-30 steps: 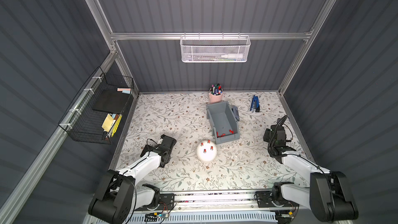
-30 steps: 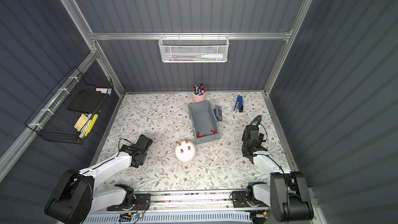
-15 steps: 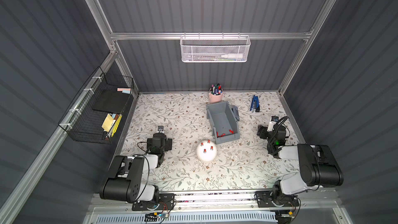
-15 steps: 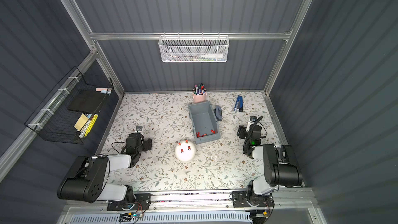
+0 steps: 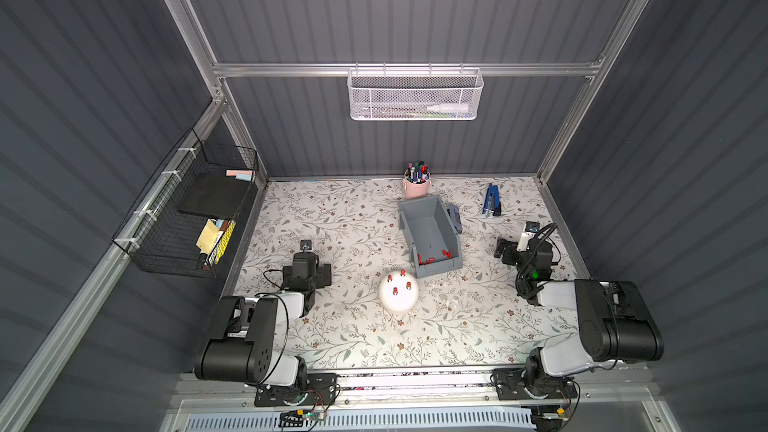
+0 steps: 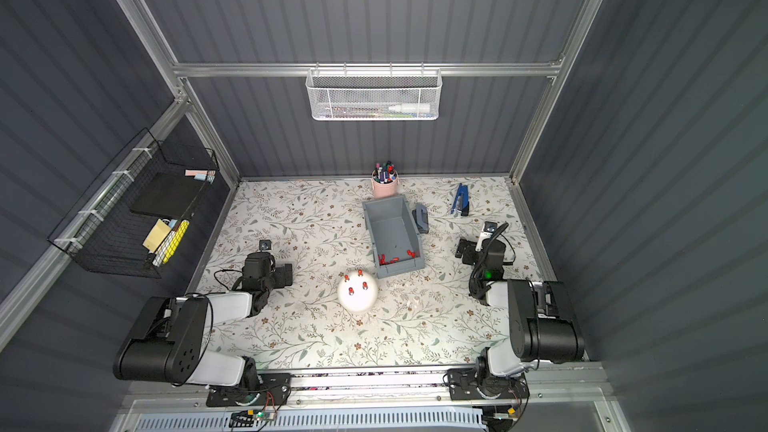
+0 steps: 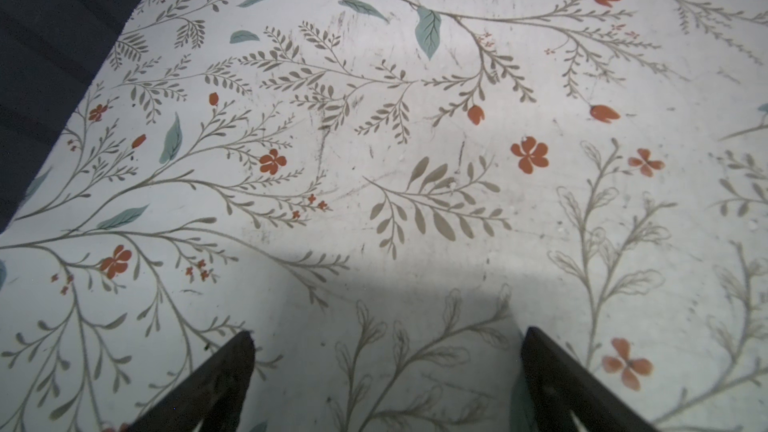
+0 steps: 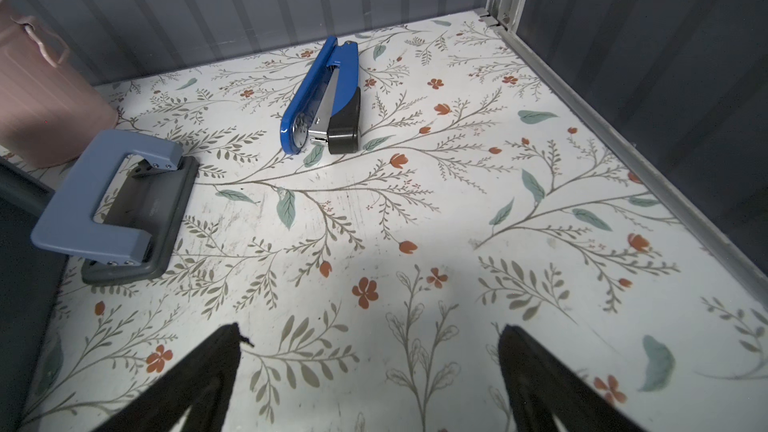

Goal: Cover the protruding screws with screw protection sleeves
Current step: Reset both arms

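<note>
Red screw protection sleeves (image 5: 402, 272) cap the protruding screws (image 5: 395, 293) on a white dome (image 5: 399, 303) at bench (image 5: 353, 334) centre, beside the grey bin (image 5: 428, 224); left gripper (image 7: 388, 332) and right gripper (image 8: 370, 327) flank it, fingers spread, empty.

Floral tabletop (image 5: 353, 218) carries white dome (image 5: 399, 304), grey bin (image 5: 430, 228), pink cup (image 5: 414, 189), hole punch (image 5: 454, 218), blue stapler (image 5: 492, 201).

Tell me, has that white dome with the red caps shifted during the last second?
No. The white dome sits just off the near corner of the grey bin, exactly where it sat a second ago; the gap between them is unchanged.
</note>
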